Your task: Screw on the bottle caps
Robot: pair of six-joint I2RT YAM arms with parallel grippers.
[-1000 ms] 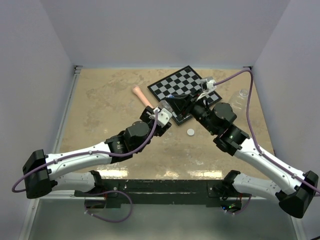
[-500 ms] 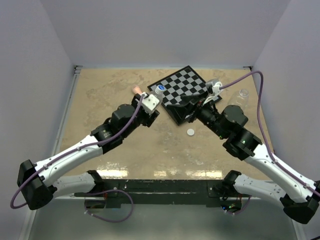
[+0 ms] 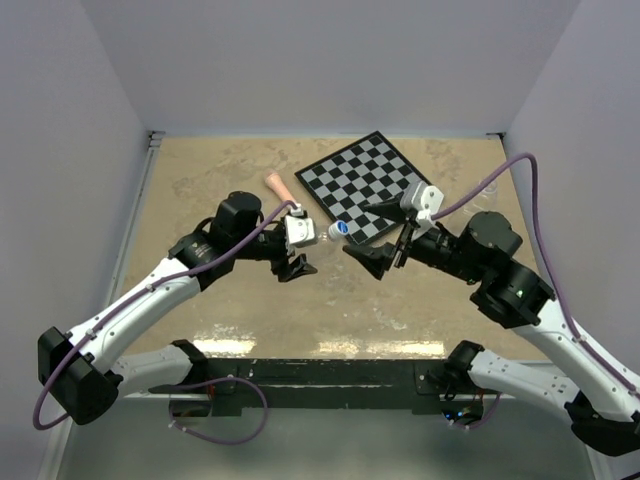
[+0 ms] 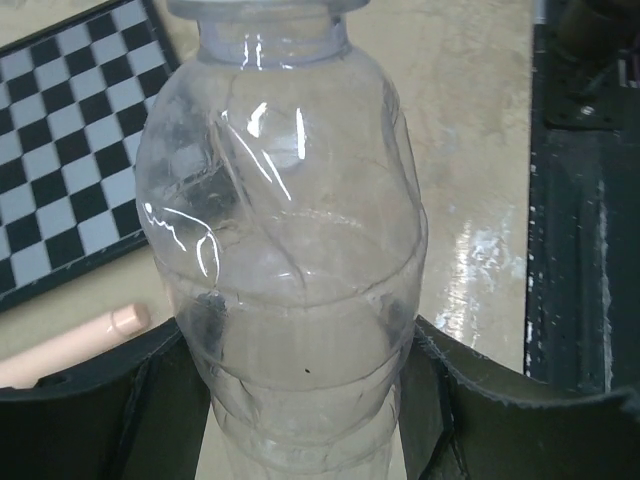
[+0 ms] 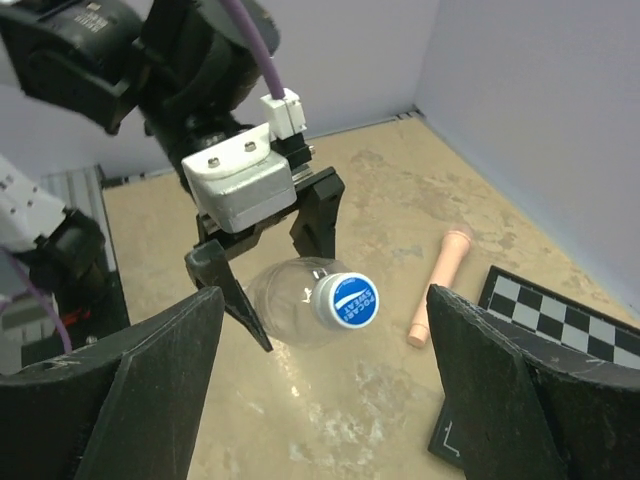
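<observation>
My left gripper is shut on the small clear bottle, one finger pressed to each side of its lower body. It holds the bottle above the table, tipped on its side, neck pointing at the right arm. A blue cap with a white mark sits on the neck and also shows from above. The right gripper is open, its fingers standing wide on either side of the cap and clear of it. A larger clear bottle shows faintly by the right wall, partly behind the cable.
A pink tapered stick lies on the tan table beside the checkerboard mat, which sits at the back middle. Grey walls close off the left, back and right. The black base rail runs along the near edge.
The right gripper has opened and swung toward the near edge and slightly right to face the cap. The left arm has lowered the bottle and swung its neck from pointing to the back to pointing right.
</observation>
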